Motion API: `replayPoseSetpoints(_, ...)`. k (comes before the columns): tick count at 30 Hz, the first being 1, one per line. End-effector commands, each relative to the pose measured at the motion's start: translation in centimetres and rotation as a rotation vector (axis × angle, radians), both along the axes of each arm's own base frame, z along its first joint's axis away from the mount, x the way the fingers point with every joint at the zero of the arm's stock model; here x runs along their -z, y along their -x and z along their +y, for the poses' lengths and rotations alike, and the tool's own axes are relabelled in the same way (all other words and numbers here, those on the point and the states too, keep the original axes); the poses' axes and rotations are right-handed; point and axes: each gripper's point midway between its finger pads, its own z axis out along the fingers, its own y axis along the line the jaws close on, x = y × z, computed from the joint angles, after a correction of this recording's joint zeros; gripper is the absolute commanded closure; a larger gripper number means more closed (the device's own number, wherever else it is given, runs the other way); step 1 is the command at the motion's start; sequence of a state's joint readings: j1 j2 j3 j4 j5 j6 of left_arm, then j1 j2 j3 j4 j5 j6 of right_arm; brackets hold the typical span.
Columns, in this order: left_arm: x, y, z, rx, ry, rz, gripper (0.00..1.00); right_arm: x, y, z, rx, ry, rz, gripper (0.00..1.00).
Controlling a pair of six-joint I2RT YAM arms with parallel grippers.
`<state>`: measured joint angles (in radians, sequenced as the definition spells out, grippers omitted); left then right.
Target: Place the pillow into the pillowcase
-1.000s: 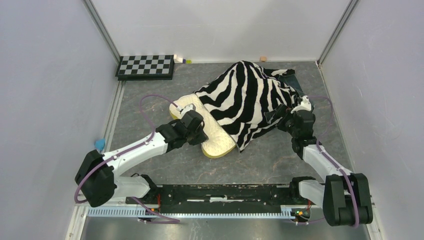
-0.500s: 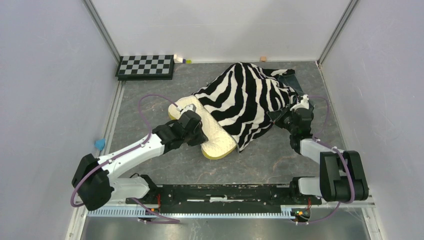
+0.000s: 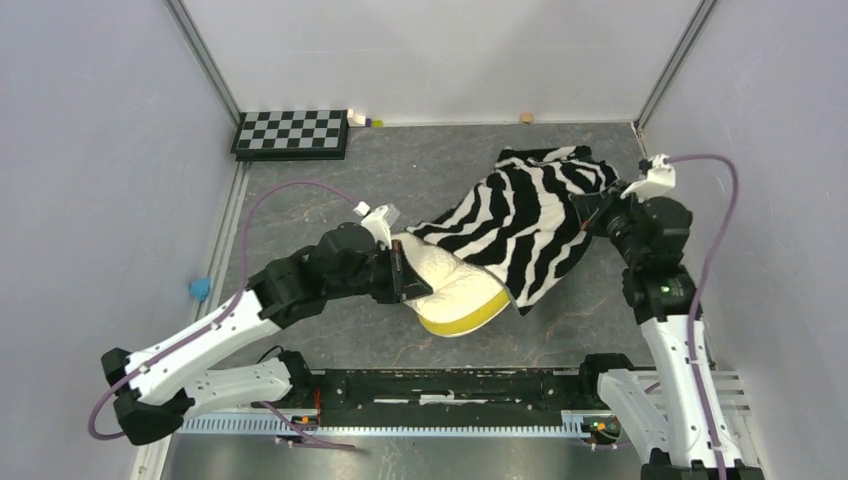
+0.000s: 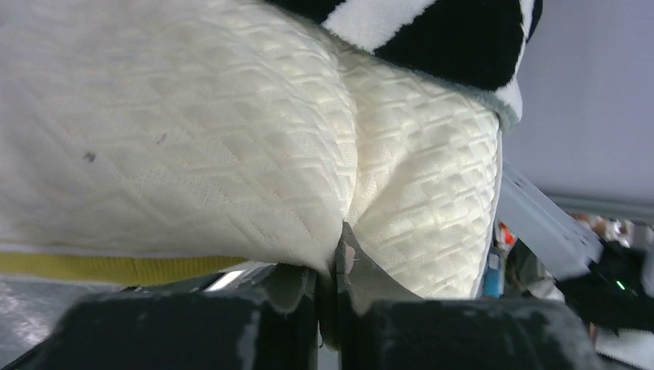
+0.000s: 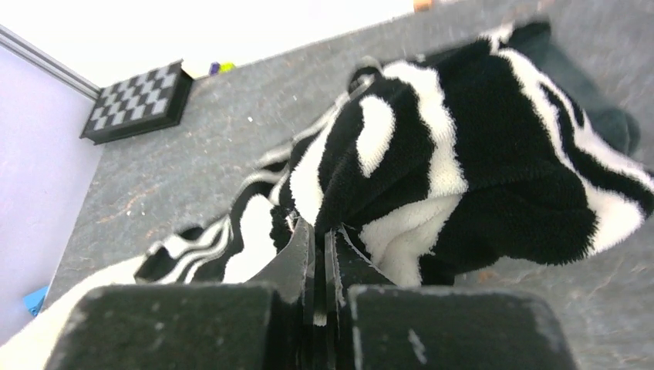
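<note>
The left hand [image 3: 403, 276] is clamped shut on a fold of the plump cream-white quilted pillow [image 3: 455, 285], at its bare end, just above the yellow band. From this hand the pillow's long axis runs toward the right hand [image 3: 600, 207], its far part inside the black-and-white zebra-striped plush pillowcase [image 3: 520, 215]. The right hand is pinched shut on a bunch of that pillowcase. Open grey tabletop [image 3: 330, 190] lies beyond the left hand; a side wall stands near the right hand.

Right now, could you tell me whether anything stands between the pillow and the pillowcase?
Nothing visible does. The pillow lies with its far end covered by the pillowcase. The left gripper pinches the pillow, and the right gripper pinches the pillowcase.
</note>
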<state>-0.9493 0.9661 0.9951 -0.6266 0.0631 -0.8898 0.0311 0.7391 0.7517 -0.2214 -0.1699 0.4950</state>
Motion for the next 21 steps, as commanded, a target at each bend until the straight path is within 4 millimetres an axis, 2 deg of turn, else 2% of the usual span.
replayPoseSetpoints(1,-7.8,2.0,-0.3,0.033,0.195,-0.036,0.79,-8.6,0.8,-0.2,-0.033,0.111,-0.080,1.00)
replayPoseSetpoints(2,-8.9,1.7,-0.1,0.002,0.224,-0.038,0.75,-9.5,0.1,-0.1,-0.038,0.111,-0.084,1.00)
replayPoseSetpoints(3,-10.1,1.3,0.1,-0.015,0.246,-0.047,0.66,-9.7,-1.0,0.1,-0.043,0.108,-0.073,1.00)
replayPoseSetpoints(4,-11.0,0.4,0.4,-0.044,0.249,-0.051,0.52,-9.1,-2.4,0.5,-0.049,0.107,-0.046,1.00)
replayPoseSetpoints(5,-11.4,-0.9,0.8,-0.071,0.239,-0.058,0.43,-8.7,-3.7,1.4,-0.058,0.112,-0.025,1.00)
replayPoseSetpoints(6,-11.9,-2.2,1.0,-0.088,0.235,-0.061,0.37,-7.3,-5.5,2.0,-0.040,0.139,0.020,1.00)
replayPoseSetpoints(8,-11.2,-5.7,1.3,-0.127,0.231,-0.025,0.25,-5.0,-8.4,4.4,-0.018,0.204,0.081,1.00)
replayPoseSetpoints(10,-9.6,-9.6,1.9,-0.164,0.213,0.009,0.21,-1.8,-11.3,7.5,-0.059,0.214,0.142,1.00)
replayPoseSetpoints(11,-9.0,-11.0,2.3,-0.185,0.195,0.010,0.19,0.2,-12.8,9.1,-0.074,0.230,0.181,1.00)
replayPoseSetpoints(12,-8.3,-12.5,3.0,-0.210,0.160,0.005,0.15,1.4,-14.0,10.5,-0.082,0.252,0.203,1.00)
replayPoseSetpoints(13,-7.8,-13.4,3.7,-0.234,0.120,-0.008,0.09,3.2,-15.4,11.7,-0.090,0.278,0.232,1.00)
replayPoseSetpoints(14,-7.1,-14.4,4.8,-0.275,0.068,-0.020,0.03,4.1,-16.6,13.0,-0.114,0.283,0.237,1.00)
replayPoseSetpoints(16,-6.1,-16.0,7.2,-0.347,-0.016,-0.046,0.00,5.9,-18.8,14.7,-0.144,0.292,0.259,0.97)
replayPoseSetpoints(17,-5.6,-16.7,9.0,-0.402,-0.068,-0.061,0.00,5.6,-19.7,15.2,-0.151,0.295,0.251,0.87)
replayPoseSetpoints(19,-4.9,-17.6,11.9,-0.485,-0.143,-0.083,0.00,4.8,-20.8,16.1,-0.171,0.305,0.234,0.56)
replayPoseSetpoints(21,-4.0,-18.1,14.4,-0.551,-0.196,-0.087,0.00,2.4,-21.3,16.7,-0.184,0.306,0.182,0.23)
